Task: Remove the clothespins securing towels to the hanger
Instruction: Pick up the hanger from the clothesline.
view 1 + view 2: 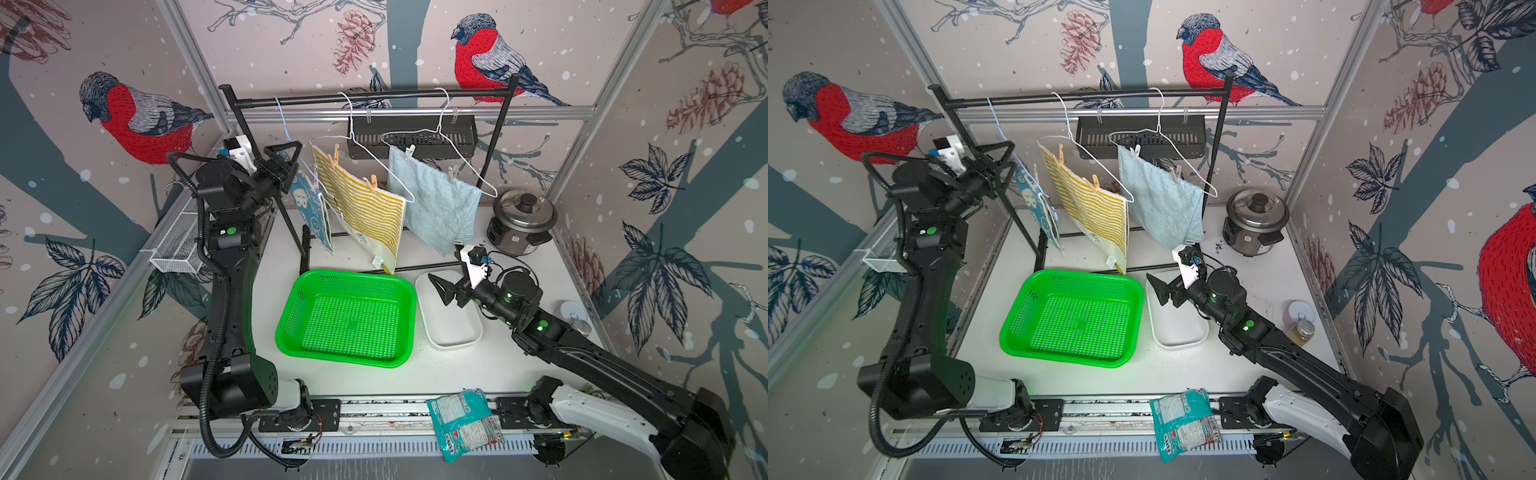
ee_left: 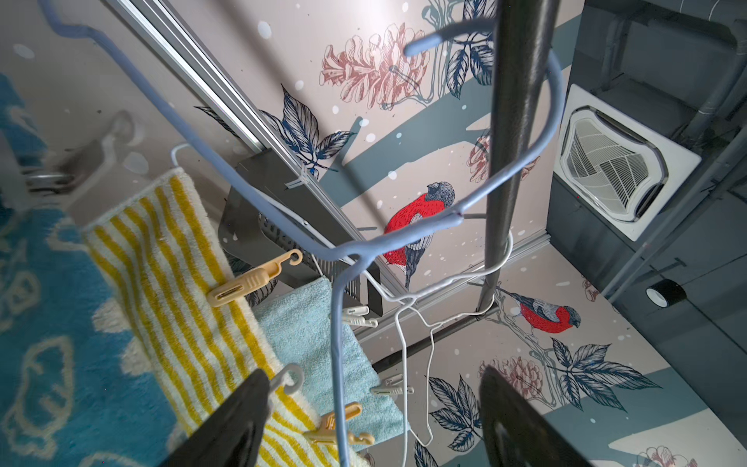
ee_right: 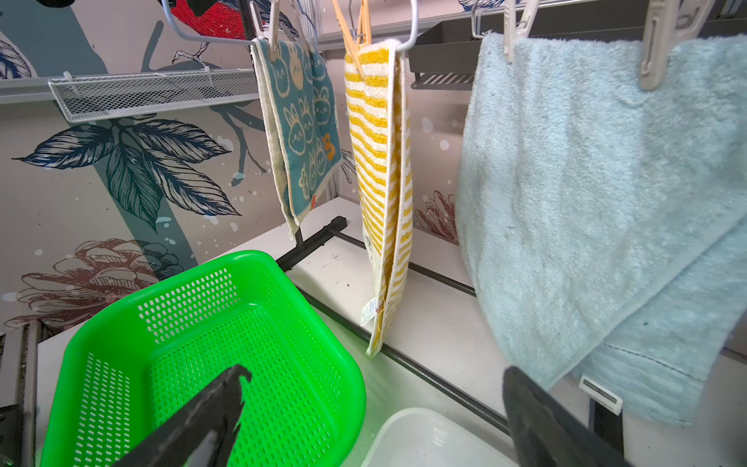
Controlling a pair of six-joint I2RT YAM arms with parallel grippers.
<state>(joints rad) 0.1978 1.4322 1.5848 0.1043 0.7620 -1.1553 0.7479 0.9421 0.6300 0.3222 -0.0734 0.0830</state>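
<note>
The clothespins (image 1: 372,183) are light, stiff spring clips, tan on the yellow-striped towel (image 1: 365,208) and pale on the teal cartoon towel (image 1: 305,203) and the light-blue terry towel (image 1: 436,203). Each pins its soft cloth to a wire hanger on the black rack (image 1: 374,96) at the back of the desk (image 1: 457,374), and they likely want squeezing at the free tail ends, since the hangers swing. The left gripper (image 2: 374,374) has its jaws apart and clamps nothing; the blue hanger (image 2: 337,364) passes between its fingers (image 2: 238,416) and a pale clothespin's ring (image 2: 289,378) sits just beside one, while the right gripper (image 3: 376,374) hangs wide apart and empty above the white tray (image 1: 453,344).
</note>
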